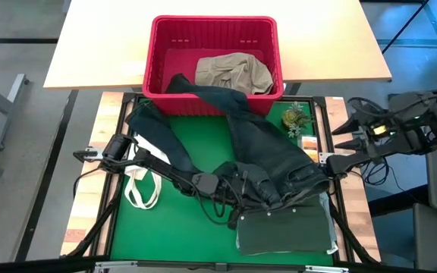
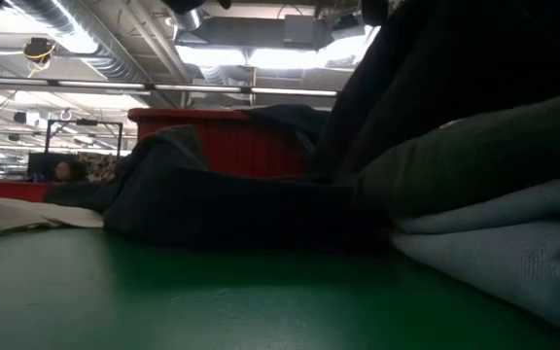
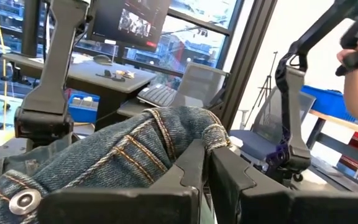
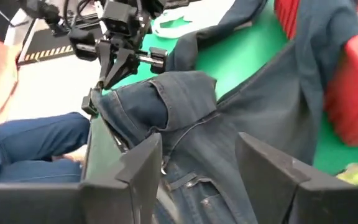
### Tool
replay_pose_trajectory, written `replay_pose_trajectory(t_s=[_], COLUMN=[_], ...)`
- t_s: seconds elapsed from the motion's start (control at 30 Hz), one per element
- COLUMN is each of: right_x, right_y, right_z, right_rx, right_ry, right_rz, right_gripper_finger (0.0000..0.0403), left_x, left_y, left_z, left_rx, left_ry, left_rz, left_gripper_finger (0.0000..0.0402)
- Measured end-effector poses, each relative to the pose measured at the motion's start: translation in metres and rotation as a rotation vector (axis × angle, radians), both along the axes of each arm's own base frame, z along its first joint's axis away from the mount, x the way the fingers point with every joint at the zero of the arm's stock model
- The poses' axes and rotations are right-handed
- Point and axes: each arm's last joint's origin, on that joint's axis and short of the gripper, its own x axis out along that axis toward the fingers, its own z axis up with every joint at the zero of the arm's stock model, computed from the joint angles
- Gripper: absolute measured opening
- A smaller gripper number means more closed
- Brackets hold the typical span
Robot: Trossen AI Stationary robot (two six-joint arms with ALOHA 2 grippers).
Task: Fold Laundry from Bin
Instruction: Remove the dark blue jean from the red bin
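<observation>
My left pincer (image 1: 258, 184) is clamped shut on the waistband of the denim jeans (image 1: 268, 155), lifting a fold of it. My right pincer (image 4: 197, 165) hangs clear of the jeans, over the bench's right edge, fingers apart, holding nothing. The jeans trail across the green bench (image 1: 203, 136) and over the rim of the red bin (image 1: 156, 57), where a khaki garment (image 1: 232, 72) lies. A folded dark green piece (image 1: 285, 231) sits nearby.

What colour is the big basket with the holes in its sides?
The basket is red, seen best in the high view.
</observation>
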Motion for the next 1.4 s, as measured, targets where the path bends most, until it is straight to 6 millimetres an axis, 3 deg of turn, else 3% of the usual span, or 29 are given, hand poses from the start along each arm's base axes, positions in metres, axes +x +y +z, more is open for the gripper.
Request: replay_pose_trajectory(t_s=[0.33,0.63,0.87,1.03,1.27,1.4], right_x=[0.087,0.153,0.183,0.199,0.216,0.216], right_y=[0.0,0.05,0.09,0.108,0.115,0.114], right_z=[-0.017,-0.042,-0.067,-0.083,-0.1,-0.102], right_rx=[0.068,-0.034,-0.27,-0.384,-0.439,-0.475], right_ry=[0.233,0.353,0.43,0.472,0.532,0.548], right_rz=[0.083,0.247,0.237,0.23,0.219,0.203], right_gripper_finger=[0.0191,0.0183,0.0183,0.0183,0.0182,0.0161], left_x=[0.004,0.01,0.011,0.011,0.011,0.01], left_y=[0.015,0.038,0.044,0.044,0.041,0.038], left_z=[0.001,0.001,0.001,0.001,0.001,0.001], left_rx=[-0.002,-0.004,-0.004,-0.003,0.001,0.004], left_ry=[-0.004,-0.004,-0.004,-0.003,-0.003,-0.004], left_rz=[0.038,0.11,0.124,0.117,0.082,0.056], left_gripper_finger=[0.0015,0.0015,0.0015,0.0015,0.0015,0.0015])
